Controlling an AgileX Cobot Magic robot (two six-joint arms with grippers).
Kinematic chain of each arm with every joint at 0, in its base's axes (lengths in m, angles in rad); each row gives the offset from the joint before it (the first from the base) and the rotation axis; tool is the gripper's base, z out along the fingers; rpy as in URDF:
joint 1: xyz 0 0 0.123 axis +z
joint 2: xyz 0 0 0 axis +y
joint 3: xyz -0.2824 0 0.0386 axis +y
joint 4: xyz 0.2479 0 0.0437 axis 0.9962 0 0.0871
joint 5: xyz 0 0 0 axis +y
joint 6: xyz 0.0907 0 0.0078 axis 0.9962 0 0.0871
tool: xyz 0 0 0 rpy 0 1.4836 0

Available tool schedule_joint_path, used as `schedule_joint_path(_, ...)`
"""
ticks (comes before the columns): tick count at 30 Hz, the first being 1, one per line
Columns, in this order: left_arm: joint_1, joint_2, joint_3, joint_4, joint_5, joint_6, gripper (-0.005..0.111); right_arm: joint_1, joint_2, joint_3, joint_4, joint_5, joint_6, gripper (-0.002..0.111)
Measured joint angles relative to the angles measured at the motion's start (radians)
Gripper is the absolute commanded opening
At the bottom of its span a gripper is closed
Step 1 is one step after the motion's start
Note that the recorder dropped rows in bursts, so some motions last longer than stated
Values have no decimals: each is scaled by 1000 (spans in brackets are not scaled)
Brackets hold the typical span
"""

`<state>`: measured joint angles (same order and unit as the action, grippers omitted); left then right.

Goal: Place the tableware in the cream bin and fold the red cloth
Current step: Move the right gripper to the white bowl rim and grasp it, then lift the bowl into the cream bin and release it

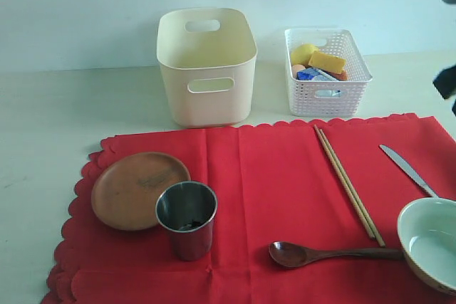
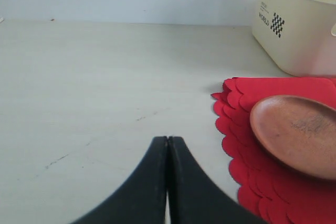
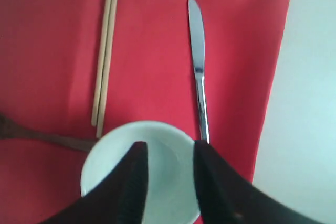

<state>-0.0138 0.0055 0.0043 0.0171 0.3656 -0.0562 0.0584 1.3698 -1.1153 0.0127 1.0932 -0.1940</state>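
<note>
Left pincer (image 2: 167,145) closed over worktop (image 2: 105,77) beside cloth (image 1: 271,183); on cloth: plate (image 1: 139,189), cup (image 1: 187,218) just beside it, bin (image 1: 206,65) behind cloth, then spoon (image 1: 328,253), chopsticks (image 1: 347,184), knife (image 1: 407,169), bowl (image 1: 431,243); right pincer (image 3: 169,150) above bowl, jaws apart, holding nothing.

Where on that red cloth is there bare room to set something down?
The widest bare patch is the middle of the cloth, between the cup and the chopsticks, beyond the spoon. Bare table also lies left of the plate. The right side is crowded: chopsticks, knife, spoon and bowl sit close together.
</note>
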Motion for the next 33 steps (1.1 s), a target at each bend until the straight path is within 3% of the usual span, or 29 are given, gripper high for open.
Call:
schedule_joint_path(4, 0, 0, 0, 0, 0, 0, 0, -40, 0, 100, 0, 0, 3, 63)
schedule_joint_path(12, 0, 0, 0, 0, 0, 0, 0, -114, 27, 224, 0, -160, -6, 64)
schedule_joint_path(24, 0, 0, 0, 0, 0, 0, 0, -159, 287, 228, -3, -252, -56, 62)
schedule_joint_path(26, 0, 0, 0, 0, 0, 0, 0, -159, 325, 230, -3, -263, -63, 56)
schedule_joint_path(28, 0, 0, 0, 0, 0, 0, 0, -159, 363, 230, -3, -267, -81, 42)
schedule_joint_path(31, 0, 0, 0, 0, 0, 0, 0, -159, 395, 228, -3, -268, -88, 6)
schedule_joint_path(33, 0, 0, 0, 0, 0, 0, 0, -159, 399, 212, 0, -247, -98, 1)
